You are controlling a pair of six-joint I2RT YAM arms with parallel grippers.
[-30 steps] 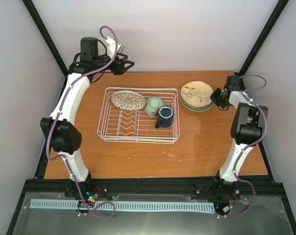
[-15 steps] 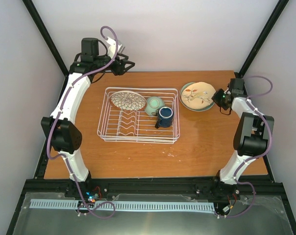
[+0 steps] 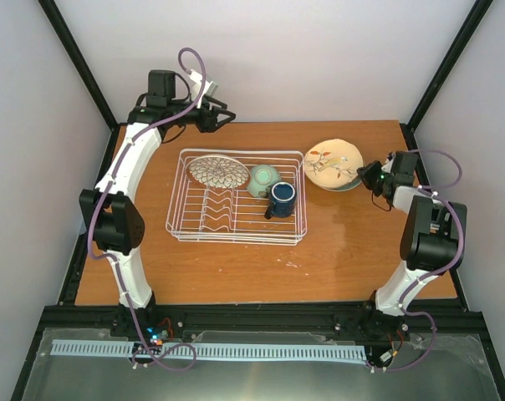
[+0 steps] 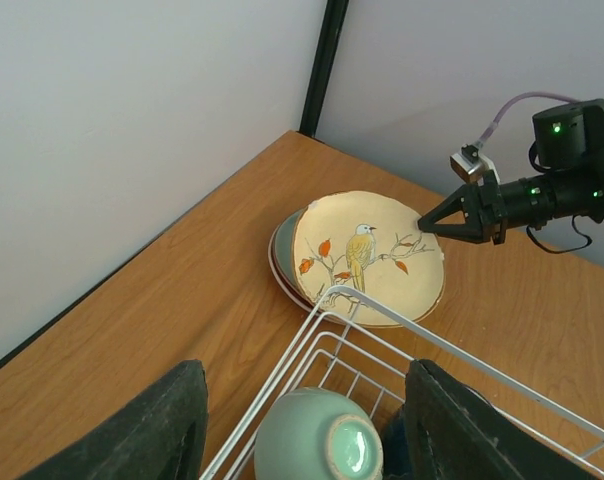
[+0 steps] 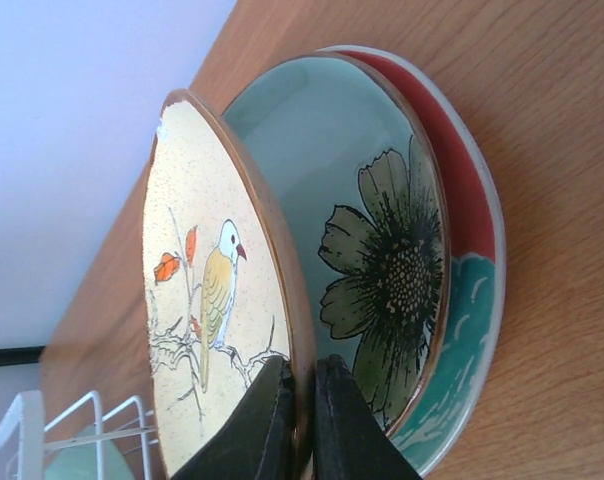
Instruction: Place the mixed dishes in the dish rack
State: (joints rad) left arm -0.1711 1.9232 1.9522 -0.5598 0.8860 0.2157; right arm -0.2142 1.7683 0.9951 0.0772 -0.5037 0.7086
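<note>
The white wire dish rack [image 3: 179, 219] holds the brown petal-patterned plate [image 3: 216, 171], the pale-green cup [image 3: 262, 179] upside down and the dark blue mug [image 3: 281, 199]. Right of it, my right gripper [image 3: 363, 177] is shut on the rim of the cream leaf-motif plate [image 3: 332, 164], tilted up off the teal plates [image 5: 392, 230] under it. In the right wrist view the fingers [image 5: 272, 420] pinch that cream plate [image 5: 197, 300]. My left gripper [image 3: 222, 117] is open above the table's far edge; its view shows the cup [image 4: 317, 445], rack corner [image 4: 327, 305] and cream plate [image 4: 367, 255].
Black frame posts stand at both far corners. White walls close in the table at the back and sides. Bare wooden table [image 3: 319, 267] lies in front of the rack.
My right gripper has closed on the cream plate's right rim and tilted it up off the teal plates. My left arm has shifted slightly right at the back.
</note>
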